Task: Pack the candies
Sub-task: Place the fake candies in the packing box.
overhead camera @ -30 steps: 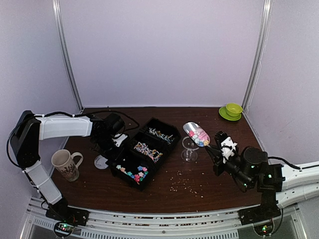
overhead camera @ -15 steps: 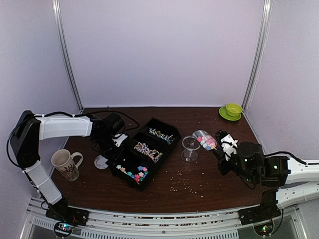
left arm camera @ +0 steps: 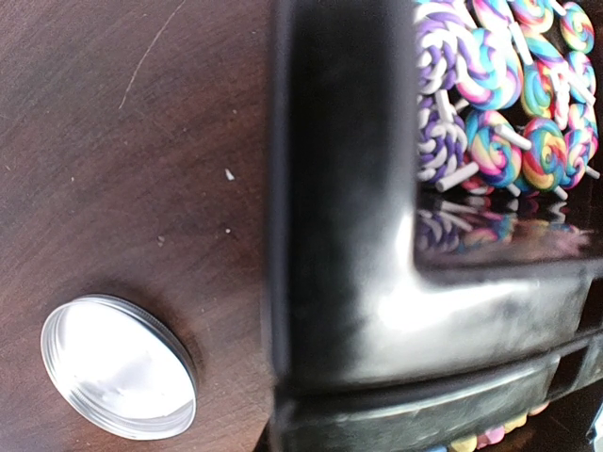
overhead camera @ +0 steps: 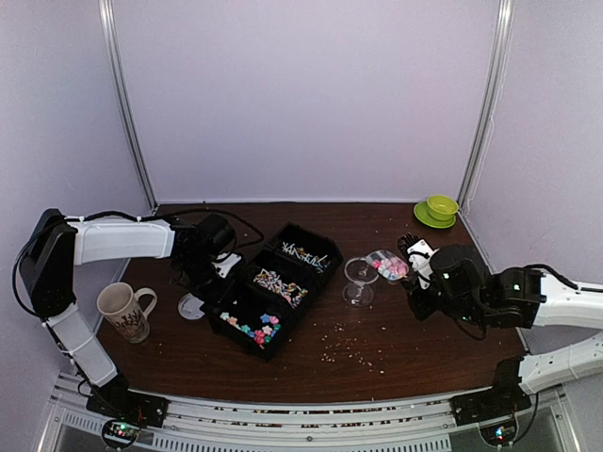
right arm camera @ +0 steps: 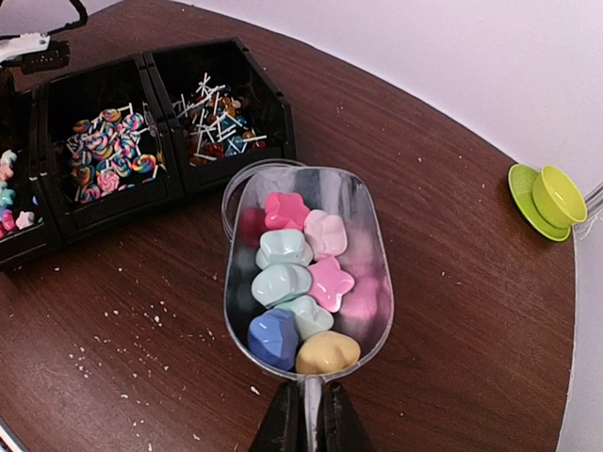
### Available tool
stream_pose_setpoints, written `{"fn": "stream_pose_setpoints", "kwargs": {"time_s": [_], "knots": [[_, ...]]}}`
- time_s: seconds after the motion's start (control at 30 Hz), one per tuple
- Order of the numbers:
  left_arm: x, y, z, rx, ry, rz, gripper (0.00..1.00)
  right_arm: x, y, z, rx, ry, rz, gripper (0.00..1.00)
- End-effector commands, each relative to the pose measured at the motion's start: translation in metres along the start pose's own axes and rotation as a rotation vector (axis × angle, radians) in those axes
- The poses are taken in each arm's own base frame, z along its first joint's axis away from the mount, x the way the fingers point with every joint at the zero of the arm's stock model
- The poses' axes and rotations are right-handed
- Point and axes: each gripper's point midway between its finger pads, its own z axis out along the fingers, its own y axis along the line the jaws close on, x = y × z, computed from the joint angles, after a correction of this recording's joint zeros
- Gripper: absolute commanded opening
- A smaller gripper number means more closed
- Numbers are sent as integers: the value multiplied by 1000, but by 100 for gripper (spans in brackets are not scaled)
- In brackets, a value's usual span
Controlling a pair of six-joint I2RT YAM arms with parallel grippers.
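Observation:
My right gripper (right arm camera: 309, 400) is shut on the handle of a clear scoop (right arm camera: 306, 268). The scoop holds several chunky pastel candies (right arm camera: 300, 282), pink, pale green, blue and yellow. Its tip lies over the rim of a small stemmed glass (right arm camera: 247, 193). From above, the scoop (overhead camera: 388, 265) is just right of the glass (overhead camera: 359, 279). A black three-compartment tray (overhead camera: 332, 256) holds white stick candies (overhead camera: 303, 252), swirl lollipops (overhead camera: 278, 284) and pastel pieces (overhead camera: 252, 327). My left gripper (overhead camera: 215, 275) is at the tray's left edge. The left wrist view shows the tray wall (left arm camera: 339, 235), not the fingers.
A round metal lid (overhead camera: 191, 306) lies left of the tray, also in the left wrist view (left arm camera: 118, 367). A mug (overhead camera: 124, 311) stands at the left. A green cup on a saucer (overhead camera: 437, 209) is at the back right. Pale crumbs (overhead camera: 349, 350) are strewn in front of the glass.
My right arm has swung down and rightward, and the loaded scoop has shifted right and lower, from above the glass to its right side. The left arm has not moved.

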Motion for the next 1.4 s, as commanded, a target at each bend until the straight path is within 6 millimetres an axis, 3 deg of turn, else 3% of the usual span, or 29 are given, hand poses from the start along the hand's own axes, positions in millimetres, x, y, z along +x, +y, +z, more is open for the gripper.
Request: {"fn": "stream_pose_setpoints", "kwargs": {"time_s": [0.0, 0.93, 1.37], "knots": [[-57, -19, -34, 95, -223, 5, 0, -2, 1, 2, -20, 46, 16, 0], [-57, -16, -34, 77, -216, 0, 0, -1, 1, 21, -45, 255, -22, 0], [-57, -17, -35, 79, -219, 2, 0, -2, 1, 19, -52, 317, -51, 0]]}}
